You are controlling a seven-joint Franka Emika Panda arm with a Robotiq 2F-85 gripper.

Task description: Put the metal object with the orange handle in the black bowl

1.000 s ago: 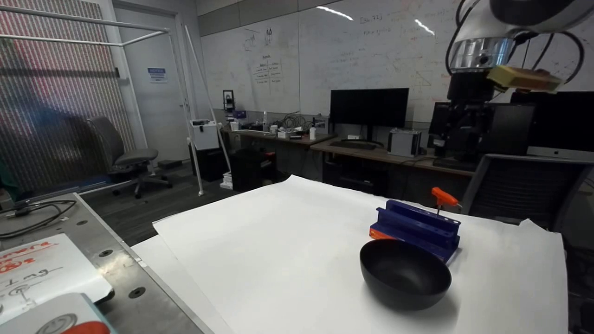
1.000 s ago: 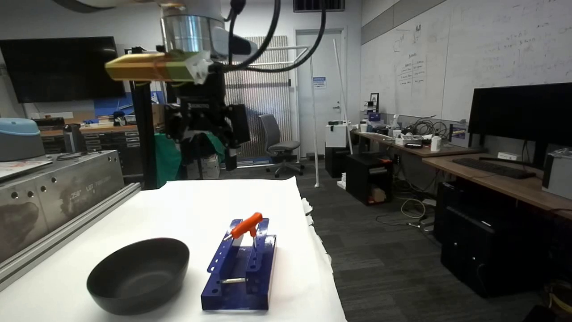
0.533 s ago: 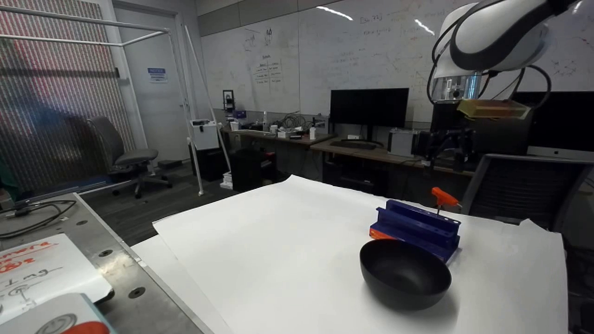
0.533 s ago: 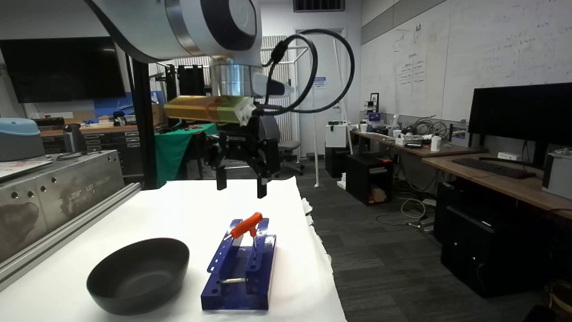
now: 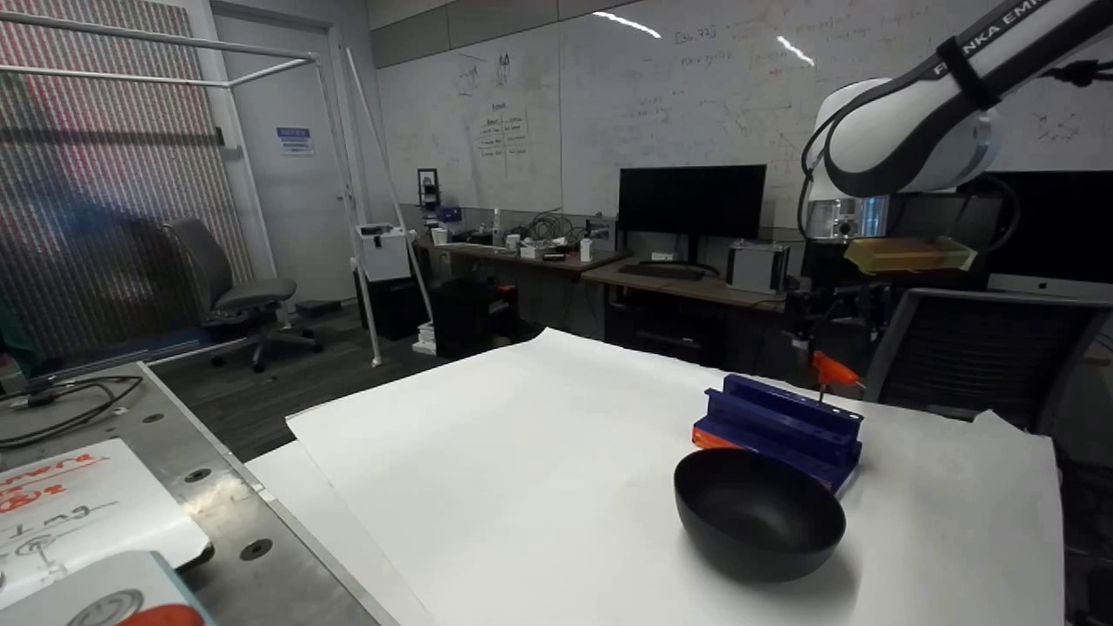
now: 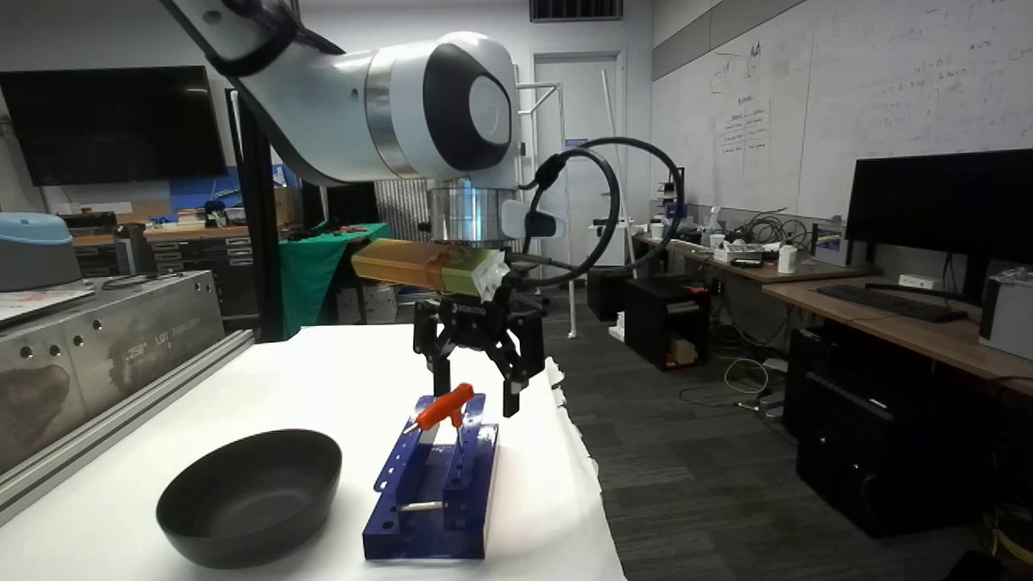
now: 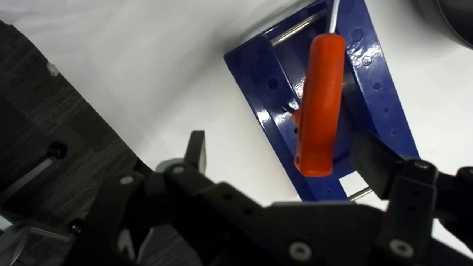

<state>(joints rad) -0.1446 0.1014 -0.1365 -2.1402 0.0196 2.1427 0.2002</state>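
Note:
The metal object with the orange handle stands in a blue ridged rack [image 6: 424,532]. Its orange handle [image 6: 445,406] sits above the rack and its thin stem goes down into it; the handle also shows in an exterior view [image 5: 833,372]. The black bowl [image 5: 759,513] stands beside the rack, and its edge shows in the wrist view [image 7: 458,18]. My gripper [image 6: 476,394] is open and empty, pointing down, close above and behind the handle. In the wrist view the handle [image 7: 321,103] lies ahead of the open fingers, nearer the right one, apparently untouched.
The rack and bowl stand on a table covered with white paper [image 5: 487,487]. The table edge and dark floor [image 6: 686,452] lie close beside the rack. A chair [image 5: 983,356] stands behind the table. A metal bench [image 6: 113,347] borders the left side.
My open gripper has come down a long way, from high above the table to just above the handle, moving right in an exterior view. The tool, rack and bowl have not moved.

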